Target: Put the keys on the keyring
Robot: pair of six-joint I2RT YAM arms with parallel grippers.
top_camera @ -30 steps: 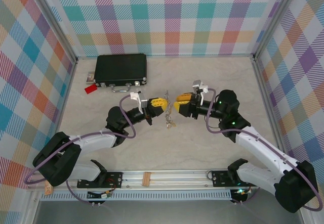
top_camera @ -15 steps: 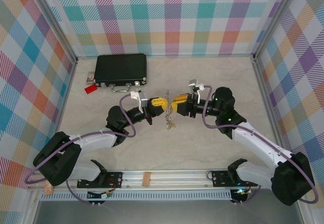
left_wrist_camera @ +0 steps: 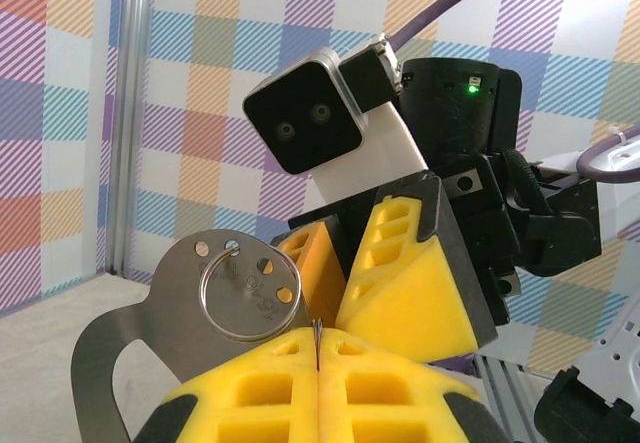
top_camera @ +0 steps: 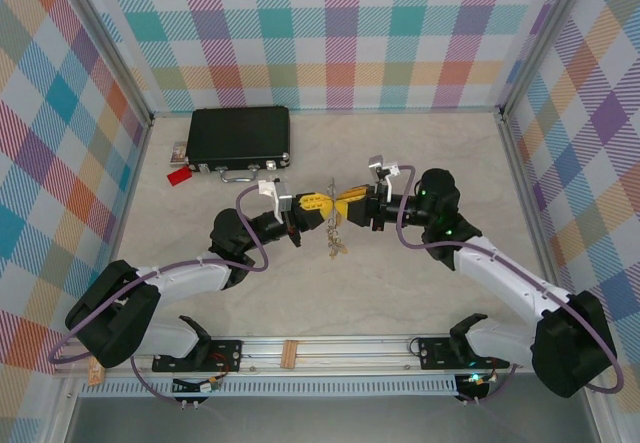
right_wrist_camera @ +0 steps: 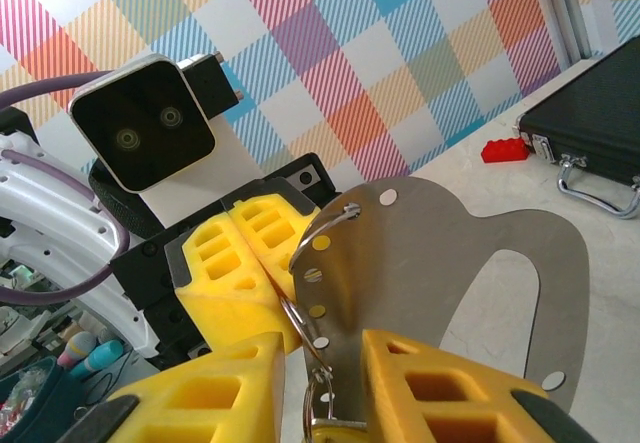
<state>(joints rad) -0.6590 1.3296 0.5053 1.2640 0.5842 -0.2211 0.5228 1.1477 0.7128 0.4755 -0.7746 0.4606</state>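
Note:
My left gripper [top_camera: 320, 206] is shut, pinching a thin metal wire edge of the keyring [left_wrist_camera: 243, 288] at its fingertips [left_wrist_camera: 317, 348]. The ring passes through a hole in a flat steel plate [left_wrist_camera: 150, 323]. My right gripper [top_camera: 346, 203] faces it, tip to tip. In the right wrist view its yellow fingers [right_wrist_camera: 322, 351] stand apart on either side of the plate [right_wrist_camera: 430, 263] and the ring's wire [right_wrist_camera: 300, 308]. A key head [right_wrist_camera: 335, 430] on a small ring hangs between them. The keys [top_camera: 338, 247] dangle below both grippers in the top view.
A black case [top_camera: 240, 137] with a silver handle lies at the back left, a small red tag [top_camera: 179, 175] beside it. Checked walls close in the table on three sides. The arms' bases and a rail run along the near edge.
My right gripper has moved left until its fingers meet the left gripper's, and its jaws have narrowed round the plate and ring. The left arm has stayed put.

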